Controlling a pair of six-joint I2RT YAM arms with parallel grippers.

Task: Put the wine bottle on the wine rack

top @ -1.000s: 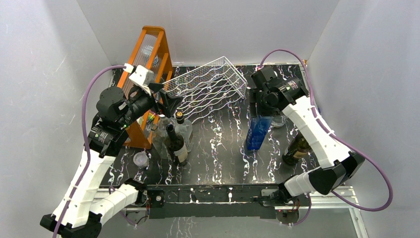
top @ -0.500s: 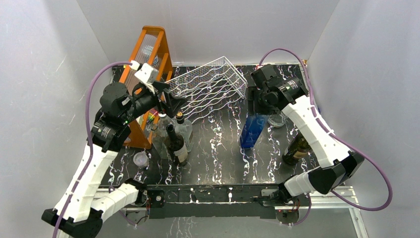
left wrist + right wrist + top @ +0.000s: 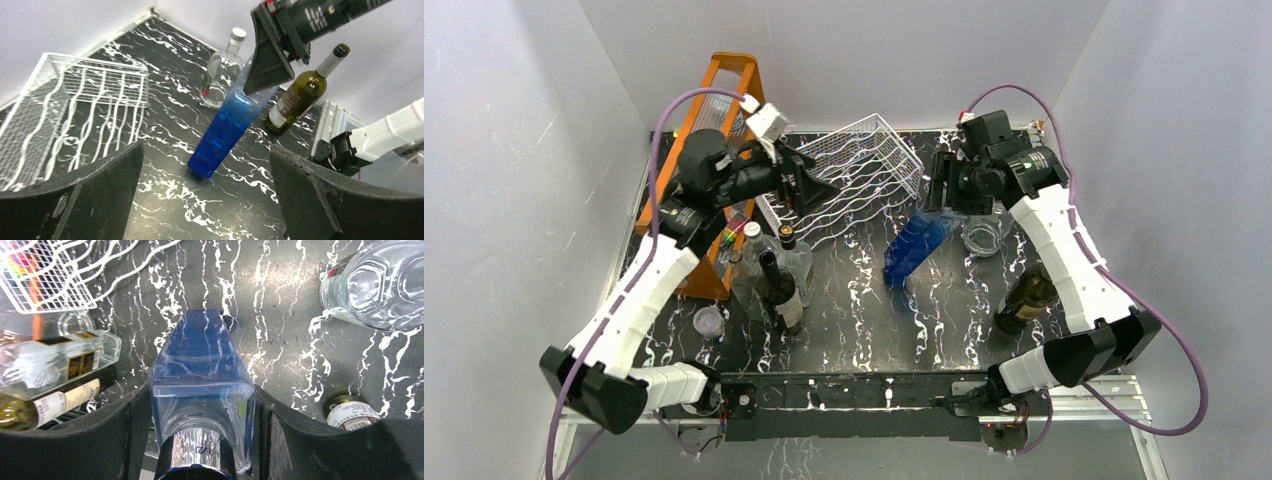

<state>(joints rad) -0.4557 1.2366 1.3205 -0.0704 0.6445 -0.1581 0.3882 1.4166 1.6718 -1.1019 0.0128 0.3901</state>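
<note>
The wine bottle (image 3: 912,250) is square, blue glass fading to clear at the shoulder, with a dark foil neck. It leans steeply, base down-left near the black marble table. My right gripper (image 3: 946,196) is shut on its shoulder, one finger on each flat side (image 3: 200,407). The white wire wine rack (image 3: 856,172) stands tilted at the back centre, left of the bottle. My left gripper (image 3: 812,186) hovers open over the rack's left end. Its wrist view looks across at the blue bottle (image 3: 224,136) and the rack (image 3: 75,107), with nothing between the fingers (image 3: 206,167).
A tall orange frame (image 3: 724,105) stands at the back left. Several upright bottles (image 3: 776,272) cluster left of centre, with a small cup (image 3: 709,322) nearer. A clear glass bottle (image 3: 982,238) and a dark green bottle (image 3: 1024,300) stand under the right arm.
The right gripper has tipped the blue bottle over, its base swinging left and its neck lifting toward the back. The left arm has dipped slightly and swung right over the rack's left end.
</note>
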